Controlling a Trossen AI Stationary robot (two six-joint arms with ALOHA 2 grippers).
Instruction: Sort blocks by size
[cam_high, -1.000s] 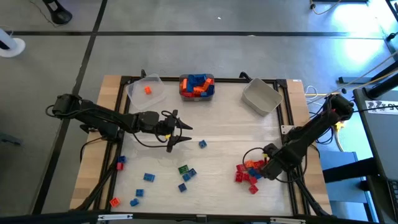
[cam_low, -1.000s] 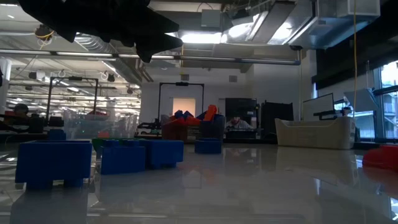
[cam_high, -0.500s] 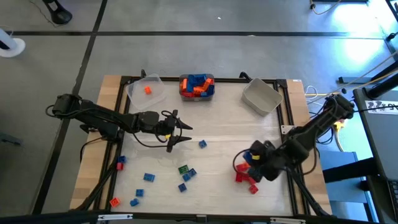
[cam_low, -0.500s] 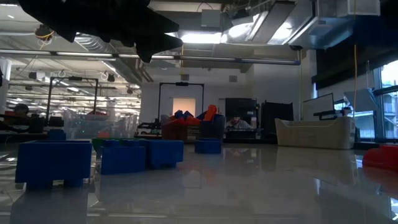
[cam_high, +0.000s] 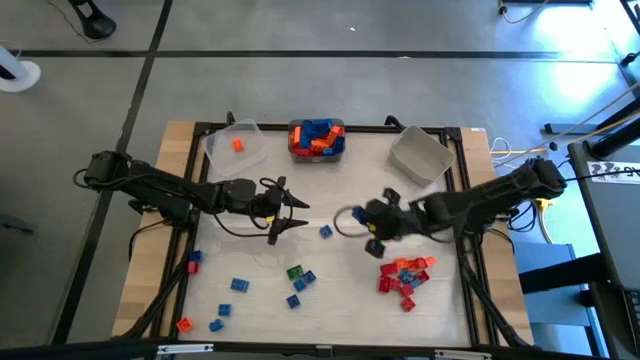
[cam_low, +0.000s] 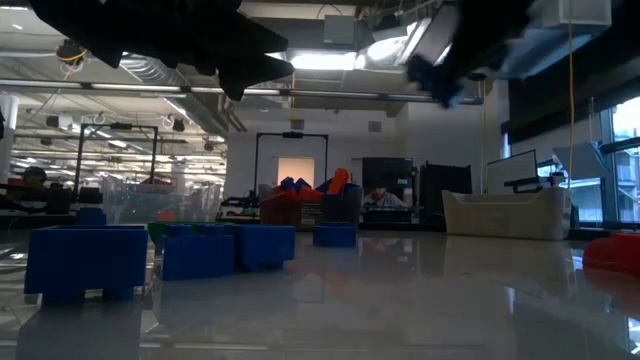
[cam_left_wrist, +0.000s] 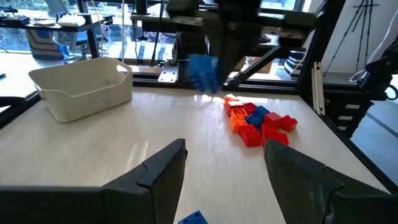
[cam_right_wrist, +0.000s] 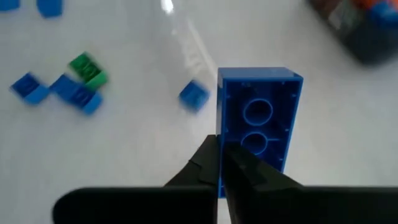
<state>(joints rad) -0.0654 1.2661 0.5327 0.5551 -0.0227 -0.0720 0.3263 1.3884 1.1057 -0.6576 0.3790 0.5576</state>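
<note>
Fingers of my right gripper (cam_right_wrist: 222, 163) are pinched together on the edge of a long blue block (cam_right_wrist: 258, 127); I see its hollow underside filling the right wrist view, held up in the air over the table (cam_high: 350, 200); from above, the right gripper (cam_high: 372, 222) sits near the middle of the table, arm stretched in from the right edge; the left wrist view catches that same blue block (cam_left_wrist: 203, 71) hanging above the surface. Over on the other side, my left gripper (cam_high: 296, 216) hovers left of centre with its fingers (cam_left_wrist: 158, 172) spread apart and nothing between them. Just beside the left gripper's tips lies a single small blue block (cam_high: 326, 232); in front of it, toward the near edge, I have a scatter of small blue blocks (cam_high: 240, 285) with a green block (cam_high: 294, 271) among them; a red block (cam_high: 193, 260) and an orange block (cam_high: 184, 325) sit near the left edge. On the right, below the right gripper, a heap of red, orange and blue blocks (cam_high: 404, 277) rests on the table. Along the far edge I count three bins: a clear bin (cam_high: 236, 146) with one orange block (cam_high: 238, 144) inside; a middle bin (cam_high: 317, 139) piled with blue and orange blocks; a grey bin (cam_high: 420, 156) to the right.
</note>
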